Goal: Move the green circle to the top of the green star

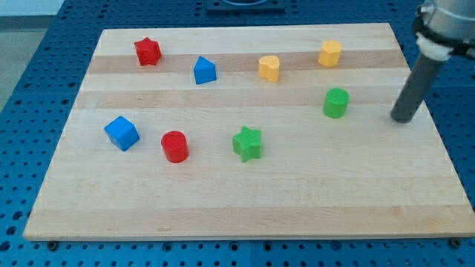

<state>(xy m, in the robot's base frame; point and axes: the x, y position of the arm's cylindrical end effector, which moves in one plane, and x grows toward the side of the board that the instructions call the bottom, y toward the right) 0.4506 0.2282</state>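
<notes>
The red circle (175,146) and the green star (247,143) sit closest to the camera, low down on the wooden bench (245,208). The blue cube (122,133) is a little to the view's left of the red circle.

The green circle (335,102) is the block that has to move. It stands up and to the view's right of the green star, with bare wood between them. Nothing touches it.

The robot has no gripper, so nothing opens or shuts. It only has a dark rod. The tip (403,119) rests on the bench to the view's right of the green circle, near it but not touching.

The green circle looks small, light and hard, like a plastic toy. It will likely slide easily on the smooth wood. It is round, so it may slip off to one side if the push is not straight through its middle. The robot cannot pick it up. The best place to push is probably the side facing the view's right, since the block needs to go toward the view's left to end up just above the star.

Further back are the red star (148,51), a blue block with a pointed top (205,70), a yellow heart (269,67) and a yellow block (330,53). They all seem out of the way.
</notes>
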